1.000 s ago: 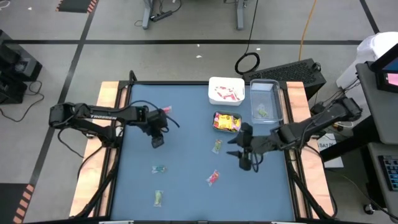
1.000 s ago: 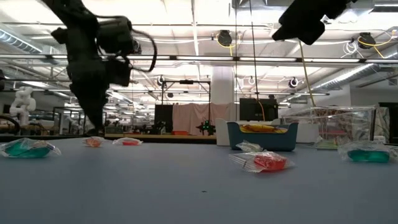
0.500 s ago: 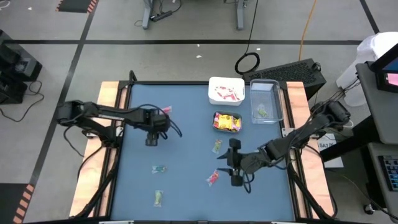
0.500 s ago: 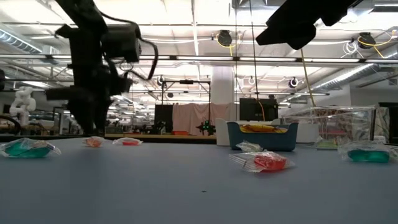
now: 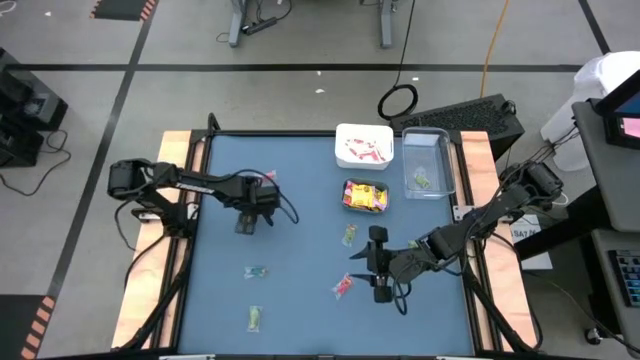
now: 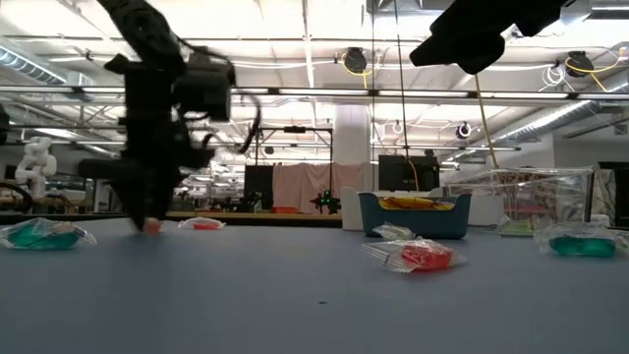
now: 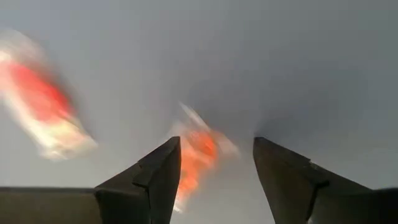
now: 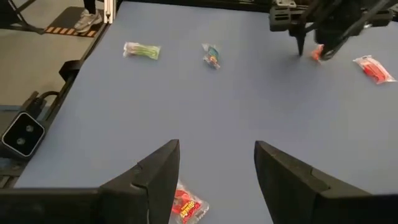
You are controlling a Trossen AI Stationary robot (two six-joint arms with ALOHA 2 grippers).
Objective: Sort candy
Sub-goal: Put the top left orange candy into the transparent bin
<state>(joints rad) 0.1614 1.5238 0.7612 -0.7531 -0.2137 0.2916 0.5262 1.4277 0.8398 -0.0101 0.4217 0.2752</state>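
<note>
Candy in small clear wrappers lies scattered on the blue matte surface (image 5: pixel 300 300): a red piece (image 5: pixel 343 286) just beside the right gripper (image 5: pixel 377 274), a green piece (image 5: pixel 349 235) above it, a teal-tinted one (image 5: pixel 256 271) and a green one (image 5: pixel 254 317) toward the near left. Yellow square packets with red print, too small to read, fill the teal plastic tub (image 5: pixel 366 196); pink-white sticks sit in the white plastic tray (image 5: pixel 364 146), and a green piece in the clear plastic bin (image 5: pixel 427 163). White lettering on the left arm cannot be read. The left gripper (image 5: pixel 246 215) is low at the far left of the surface, fingers open; its wrist view shows a blurred orange-red wrapped piece (image 7: pixel 198 152) between the fingers (image 7: pixel 155 177) and a second red piece (image 7: pixel 38 99) just beside. The right wrist view shows the right fingers (image 8: pixel 155 171) apart, empty, above that red piece (image 8: pixel 185 205).
</note>
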